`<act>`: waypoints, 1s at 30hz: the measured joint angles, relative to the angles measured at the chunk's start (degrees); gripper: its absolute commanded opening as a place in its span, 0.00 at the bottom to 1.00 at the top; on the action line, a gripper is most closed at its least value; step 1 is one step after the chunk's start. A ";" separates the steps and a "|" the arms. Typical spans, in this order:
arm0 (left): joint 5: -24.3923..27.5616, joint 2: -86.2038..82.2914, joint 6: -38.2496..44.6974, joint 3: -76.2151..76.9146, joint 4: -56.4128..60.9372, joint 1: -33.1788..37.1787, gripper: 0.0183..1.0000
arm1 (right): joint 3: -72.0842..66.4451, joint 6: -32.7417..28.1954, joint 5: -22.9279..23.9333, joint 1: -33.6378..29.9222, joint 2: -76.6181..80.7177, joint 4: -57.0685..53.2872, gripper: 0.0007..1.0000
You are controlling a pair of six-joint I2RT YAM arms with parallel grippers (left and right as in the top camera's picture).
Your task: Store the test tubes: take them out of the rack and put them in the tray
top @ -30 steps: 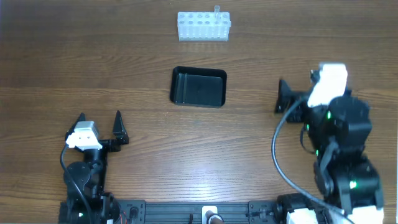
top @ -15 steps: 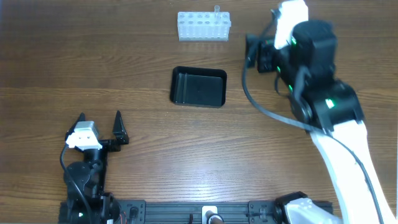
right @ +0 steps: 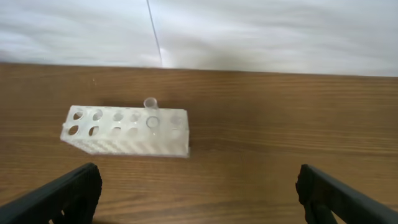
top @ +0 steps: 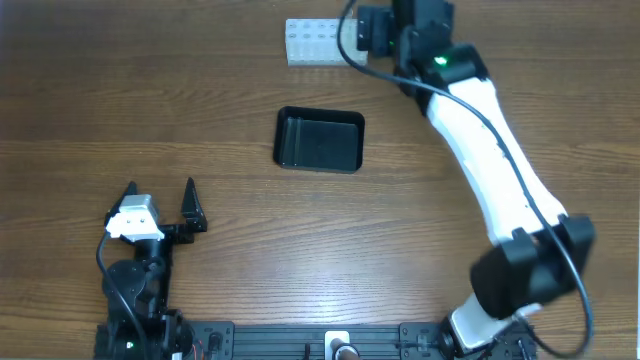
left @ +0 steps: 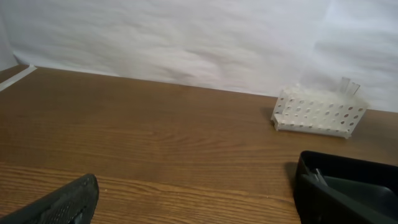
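The right claw (top: 362,32) (right: 198,186) hangs at the table's 12 o'clock edge with its two black fingers spread wide and nothing between them. In its own wrist view it is short of the white plastic rack drilled with round holes (top: 315,42) (right: 124,132) (left: 317,112) and touches neither the rack nor its contents. In the top view its dark body covers the rack's 3 o'clock end. One clear test tube (right: 151,106) (left: 347,87) stands upright in the rack, its open mouth rising above the top plate. As far as the right wrist view lets me judge, it sits in the row farther from that camera, one hole in from the end. The rack lies flat on the brown wooden table (top: 200,100), close to the pale backdrop. The black rectangular plastic tray (top: 290,140) sits near the table's centre, at 6 o'clock from the rack and well apart from it. The right arm's white links run from its base at 5 o'clock up to 12, passing the tray on its 3 o'clock side. The left claw (top: 160,186) rests low at 8 o'clock, close to its base, fingers parted and holding nothing, well apart from both tray and rack.
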 measured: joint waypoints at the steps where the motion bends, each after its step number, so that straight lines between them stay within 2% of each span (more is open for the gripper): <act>1: 0.00 0.00 0.00 0.00 0.00 0.00 1.00 | 1.11 0.20 0.15 0.26 1.55 -0.04 0.99; 13: 0.00 0.00 0.00 0.00 0.00 0.00 1.00 | 12.13 0.85 4.57 1.84 16.79 0.98 0.95; 26: 0.00 0.00 0.00 0.00 0.00 0.00 1.00 | 17.07 0.85 4.92 2.93 26.08 5.09 0.90; 30: 0.02 0.00 0.00 0.00 0.00 0.00 1.00 | 17.42 0.90 4.90 3.67 26.93 5.95 0.85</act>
